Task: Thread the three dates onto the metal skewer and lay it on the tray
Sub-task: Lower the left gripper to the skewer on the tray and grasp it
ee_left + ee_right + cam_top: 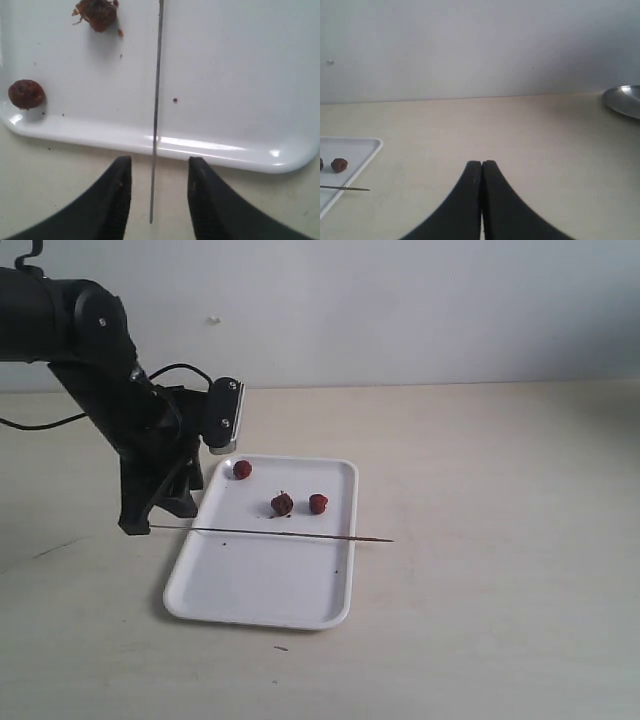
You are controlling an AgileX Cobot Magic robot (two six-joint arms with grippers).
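Skewer (270, 534) lies bare across the tray (250, 600) at frame centre, both ends overhanging. Left gripper (159, 165), jaws spread either side of its left end without touching, slants down from an arm bent in from the upper left. Farther back, three dates (282, 504) sit loose on the tray. Right gripper (481, 167) is closed and empty, well apart from the tray.

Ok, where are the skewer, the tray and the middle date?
metal skewer (270, 534), exterior view, middle of the rod.
tray (262, 582), exterior view, bare white floor.
middle date (282, 504), exterior view, its centre.
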